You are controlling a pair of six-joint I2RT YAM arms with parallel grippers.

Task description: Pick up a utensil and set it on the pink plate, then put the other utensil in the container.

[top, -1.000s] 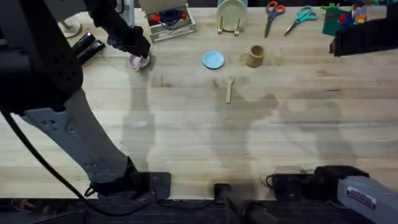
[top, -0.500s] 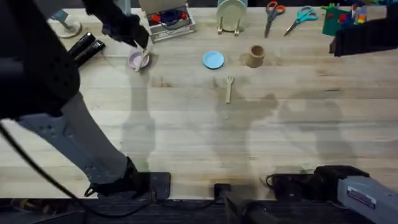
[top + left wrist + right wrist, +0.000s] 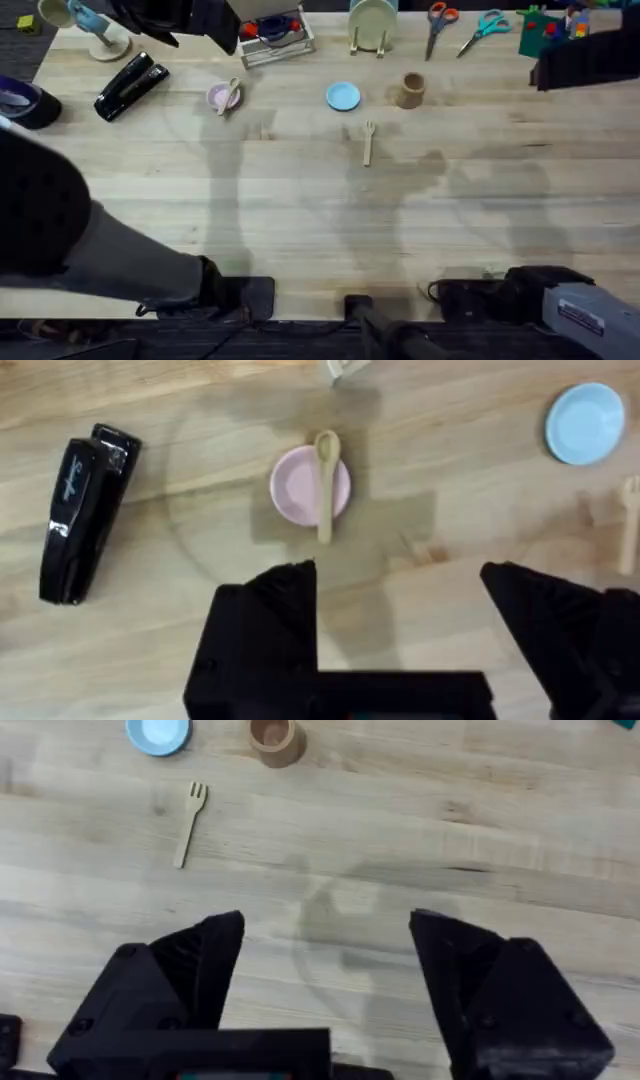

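1. A small pale-pink plate (image 3: 222, 97) is sitting on the far left part of a light wooden table (image 3: 320, 230), seen from overhead.
2. A small wooden spoon (image 3: 229, 96) is lying across the pink plate, its bowl on the plate's far rim and its handle sticking out over the near rim onto the table.
3. The left gripper (image 3: 400, 585) is hanging above the table with its two black fingers spread wide and nothing between them (the wrist camera is looking straight down past them).
4. In that left wrist view, the pink plate (image 3: 309, 486) and the spoon (image 3: 325, 495) are lying beyond the fingertips, clear of the gripper and roughly in line with the gap between the fingers.
5. A black stapler (image 3: 131, 86) is lying on the table to the left of the pink plate, well apart from it.
6. A light-wood fork (image 3: 368, 142) is lying flat near the middle of the table, tines pointing away from the arms' bases.
7. A tan-brown cylindrical cup (image 3: 410, 90) is standing upright just beyond and to the right of the fork, not touching it.
8. A small light-blue plate (image 3: 343, 96) is sitting between the pink plate and the cup.
9. The right gripper (image 3: 327, 955) is also holding its fingers wide apart with nothing in them; the fork (image 3: 188, 822) and cup (image 3: 275, 738) are lying well beyond its fingertips, off to one side.
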